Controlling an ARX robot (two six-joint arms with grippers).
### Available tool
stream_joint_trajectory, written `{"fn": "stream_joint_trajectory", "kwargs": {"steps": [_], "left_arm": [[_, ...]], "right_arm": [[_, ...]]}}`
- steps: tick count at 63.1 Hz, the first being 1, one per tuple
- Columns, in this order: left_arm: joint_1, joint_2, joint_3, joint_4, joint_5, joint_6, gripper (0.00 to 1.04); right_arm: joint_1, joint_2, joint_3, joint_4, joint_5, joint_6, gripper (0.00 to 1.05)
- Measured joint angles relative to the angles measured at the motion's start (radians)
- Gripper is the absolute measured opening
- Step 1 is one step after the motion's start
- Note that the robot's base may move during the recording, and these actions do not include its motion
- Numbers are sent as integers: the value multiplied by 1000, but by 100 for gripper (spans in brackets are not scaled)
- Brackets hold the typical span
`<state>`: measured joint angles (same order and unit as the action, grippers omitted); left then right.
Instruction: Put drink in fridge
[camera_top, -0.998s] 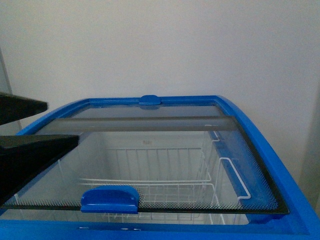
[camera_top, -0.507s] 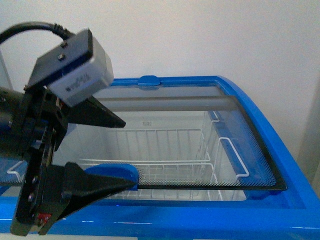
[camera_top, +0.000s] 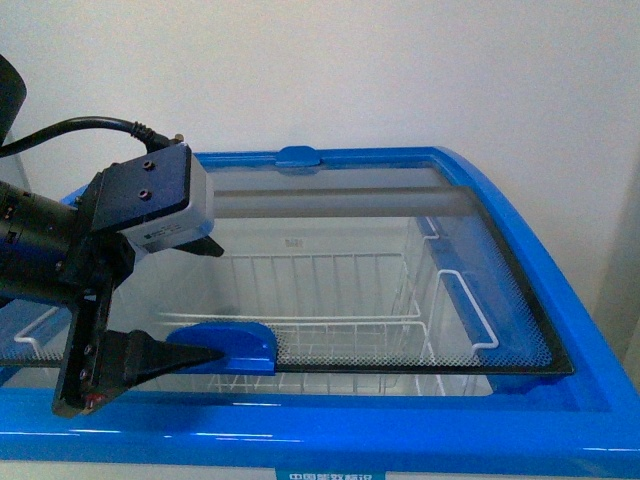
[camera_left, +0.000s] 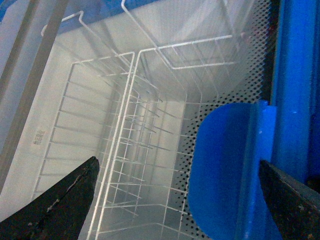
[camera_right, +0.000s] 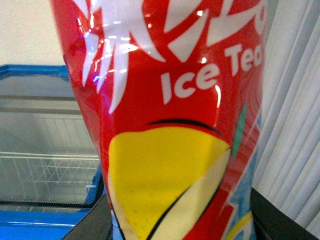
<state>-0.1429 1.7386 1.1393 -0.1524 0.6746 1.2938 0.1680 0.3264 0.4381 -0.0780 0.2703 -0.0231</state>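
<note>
1. The left end effector is released. Its jaws are spread wide, one finger above the glass lid and the other low by the near rim of the fridge.
2. The relation that matters is between that low finger and the lid's blue handle. The handle lies just right of the fingertip, which appears to touch its left end. Its long axis runs left to right along the lid's near edge, across the near-to-far sliding direction.
3. In the left wrist view the handle sits inside the open span of the left end effector. It is much closer to the rim-side finger than to the one over the wire baskets.
4. The right end effector is grasping the drink. The bottle stands upright and fills the right wrist view, with dark fingers flanking its base.
5. The drink is out of the front view. The fridge shows behind and left of the bottle, apart from it, so the left arm is clearly the one nearer the lid.
6. Only a narrow strip looks open at the lid's near edge, probably too tight for the bottle. The next move likely calls for pushing the handle toward the far side.
</note>
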Motion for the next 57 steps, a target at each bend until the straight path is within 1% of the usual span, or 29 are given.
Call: {"fn": "stream_joint_trajectory", "kwargs": {"steps": [12, 18, 28, 48, 51, 57], "left_arm": [[9, 63, 61, 9, 43, -14, 97], [10, 94, 102, 9, 48, -21, 97], [17, 186, 238, 36, 43, -47, 97], [4, 418, 627, 13, -73, -41, 97], [-3, 467, 703, 34, -113, -41, 97], [-12, 524, 783, 102, -183, -43, 97]], "right_arm": [[0, 0, 0, 0, 0, 0, 41], [0, 0, 0, 0, 0, 0, 41], [0, 0, 0, 0, 0, 0, 41], [0, 0, 0, 0, 0, 0, 41], [0, 0, 0, 0, -1, 0, 41], [0, 0, 0, 0, 0, 0, 41]]}}
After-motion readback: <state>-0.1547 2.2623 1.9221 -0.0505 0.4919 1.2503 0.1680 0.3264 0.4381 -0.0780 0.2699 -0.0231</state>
